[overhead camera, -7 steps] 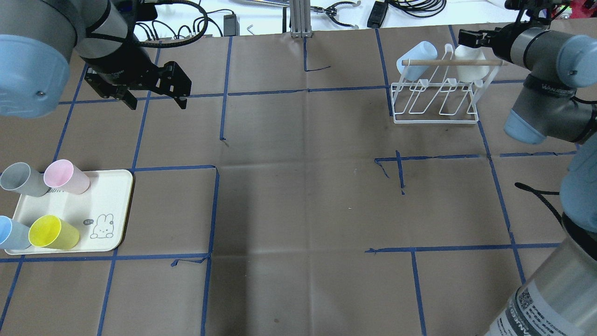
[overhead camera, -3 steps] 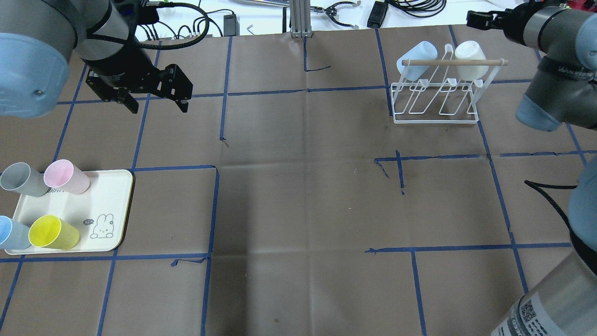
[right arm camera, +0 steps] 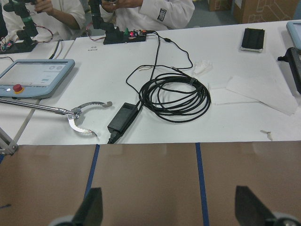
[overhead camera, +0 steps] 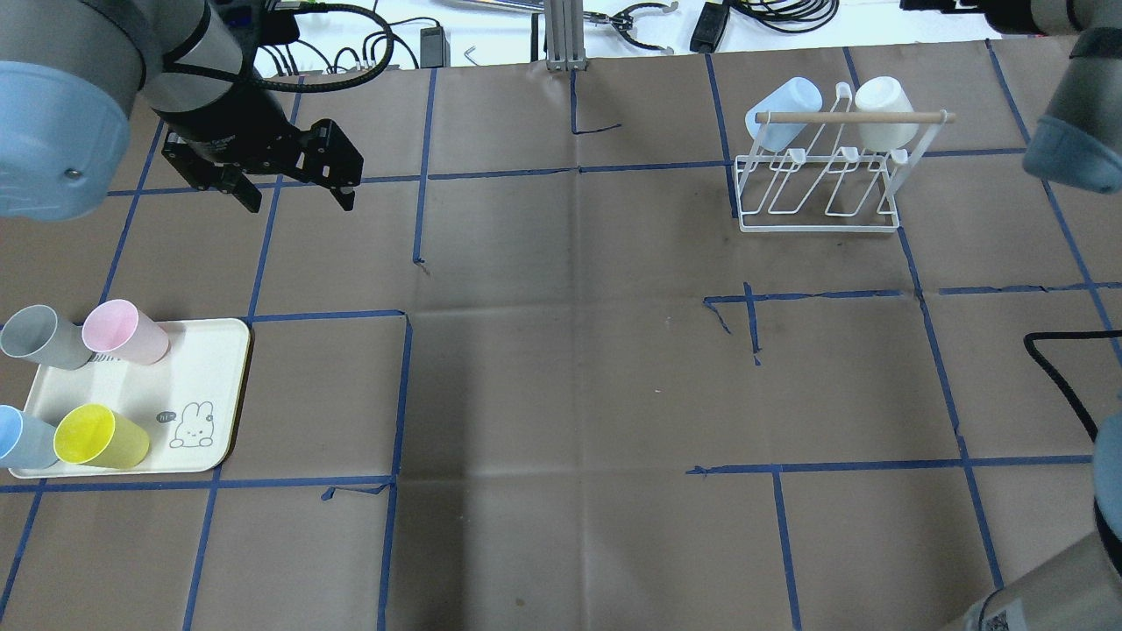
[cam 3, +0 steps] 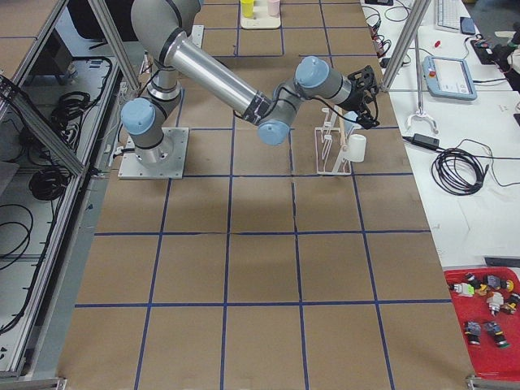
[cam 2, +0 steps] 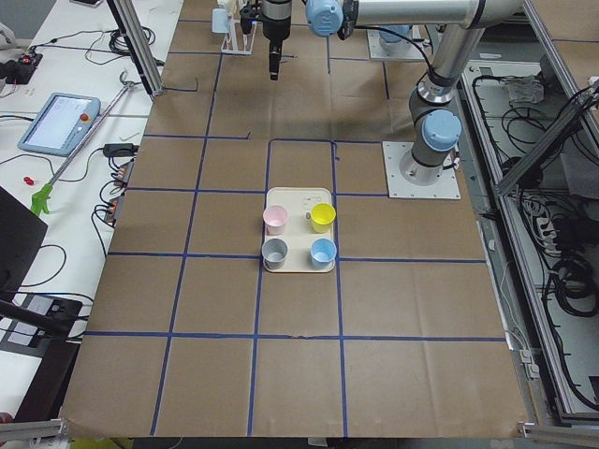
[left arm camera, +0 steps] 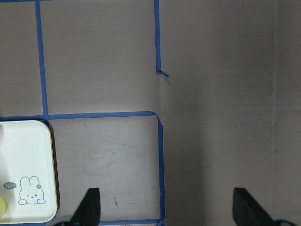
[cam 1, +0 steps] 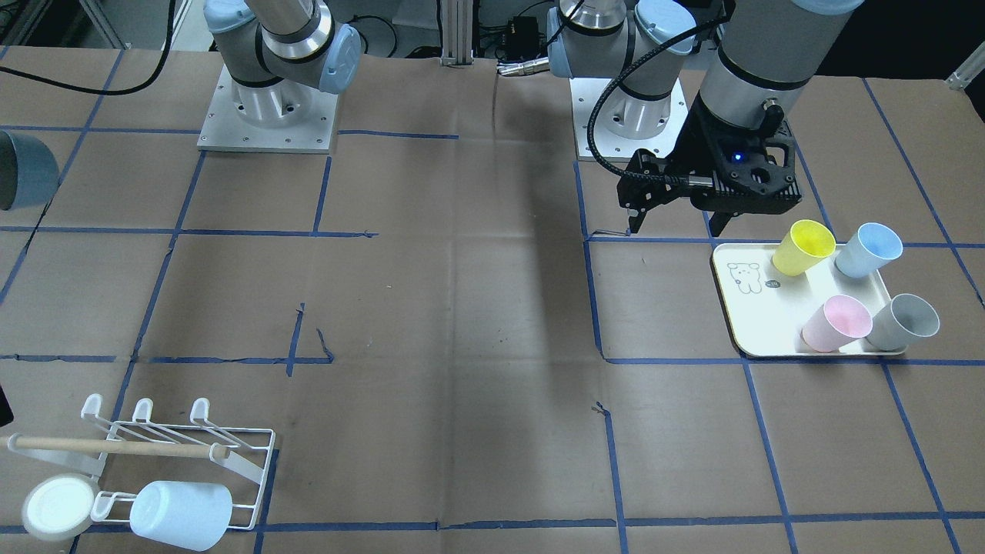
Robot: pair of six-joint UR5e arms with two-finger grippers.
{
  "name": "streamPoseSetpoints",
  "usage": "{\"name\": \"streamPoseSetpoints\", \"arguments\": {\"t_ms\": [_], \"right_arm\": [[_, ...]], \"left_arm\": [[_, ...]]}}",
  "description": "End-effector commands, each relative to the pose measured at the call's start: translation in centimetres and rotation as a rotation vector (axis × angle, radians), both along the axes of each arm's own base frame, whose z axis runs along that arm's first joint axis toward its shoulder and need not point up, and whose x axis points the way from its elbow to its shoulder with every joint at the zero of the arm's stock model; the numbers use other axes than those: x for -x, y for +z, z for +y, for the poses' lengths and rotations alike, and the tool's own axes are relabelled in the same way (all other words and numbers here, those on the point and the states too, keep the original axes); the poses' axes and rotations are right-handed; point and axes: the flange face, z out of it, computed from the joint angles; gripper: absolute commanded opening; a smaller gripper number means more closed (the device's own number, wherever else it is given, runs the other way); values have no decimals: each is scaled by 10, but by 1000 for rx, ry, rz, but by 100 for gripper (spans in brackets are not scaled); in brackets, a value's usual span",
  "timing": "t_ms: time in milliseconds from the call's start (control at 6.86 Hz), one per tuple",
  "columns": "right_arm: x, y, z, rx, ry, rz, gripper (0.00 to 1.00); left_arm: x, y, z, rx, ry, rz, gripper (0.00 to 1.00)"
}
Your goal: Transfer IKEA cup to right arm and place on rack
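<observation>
1. Surface (overhead camera: 561,368): brown paper with a blue tape grid. It carries everything below.
2. Left arm (overhead camera: 53,105): reaches in over the tray side of the surface.
3. Right arm (cam 3: 219,77): stretched out toward the rack, wrist past the rack's far end.
4. Left gripper (overhead camera: 296,202): points down above the bare surface. Its fingers are spread wide with nothing between them. It is near the tray but not over it; the left wrist view shows only the tray's rabbit end at the edge.
5. Right gripper (right arm camera: 169,212): fingers spread and empty. Its wrist view looks past the surface edge to a white bench with a coiled black cable (right arm camera: 174,96). In the exterior right view it is near the rack and clear of the cups.
6. Rack (overhead camera: 815,210): white wire with a wooden dowel (overhead camera: 855,116) across the top, on the right arm's side of the surface.
7. Tray (overhead camera: 219,386): cream with a rabbit drawing. It holds four upright cups: grey (overhead camera: 39,337), pink (overhead camera: 123,331), blue (overhead camera: 22,438) and yellow (overhead camera: 98,436).
8. White cup (overhead camera: 885,123): on the rack, tilted mouth-down over a peg, at the end nearer the right arm. No gripper touches it.
9. Pale blue cup (overhead camera: 784,112): tilted the same way on the rack's other end.
</observation>
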Motion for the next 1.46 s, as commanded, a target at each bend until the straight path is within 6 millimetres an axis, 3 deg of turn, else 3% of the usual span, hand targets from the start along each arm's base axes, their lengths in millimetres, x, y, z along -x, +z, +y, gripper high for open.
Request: {"name": "streamPoseSetpoints", "arguments": {"t_ms": [0,292,438,583,875,1021,1312], "right_arm": [[-32,44,28,-217,-4,87,100],[-103,55,65,-432,44,149,100],[-138,38,87,-631,120,114,100],[-169,38,107,-736,183,108,100],[-203,71,146,-728,207,136,100],[-221,80,170,-768,128,151,100],[-269,71,193,-795,94,171,100]], "left_arm": [[0,0,0,1,-2,1,100],[0,0,-1,3,-6,1,100],[0,0,-1,7,-6,1,100],[0,0,-1,8,-6,1,100],[0,0,-1,9,-6,1,100],[0,0,-1,9,-6,1,100],[0,0,-1,7,-6,-2,100]]}}
